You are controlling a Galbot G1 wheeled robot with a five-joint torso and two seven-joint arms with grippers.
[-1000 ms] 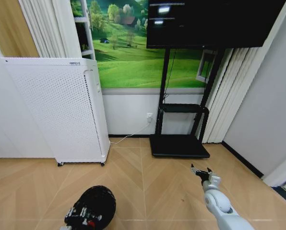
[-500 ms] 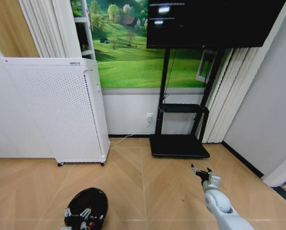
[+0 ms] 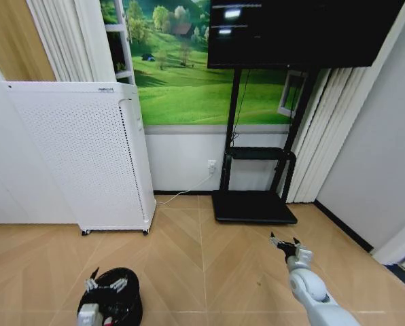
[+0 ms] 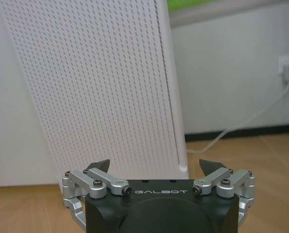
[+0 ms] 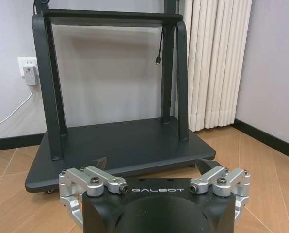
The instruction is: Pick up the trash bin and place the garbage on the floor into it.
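The trash bin (image 3: 117, 305) sits on the wooden floor at the near left, in front of the white air purifier (image 3: 87, 153). The left gripper (image 3: 106, 283) hangs just over its rim with fingers spread and nothing between them; from its own wrist camera the jaws stand wide, facing the purifier. The right gripper (image 3: 285, 244) waits at the near right, also spread and empty, pointing at the black TV stand (image 5: 120, 145). The bin looks light, its mesh wall stiff enough to pinch, though the liner may slip, so the rim seems the best hold
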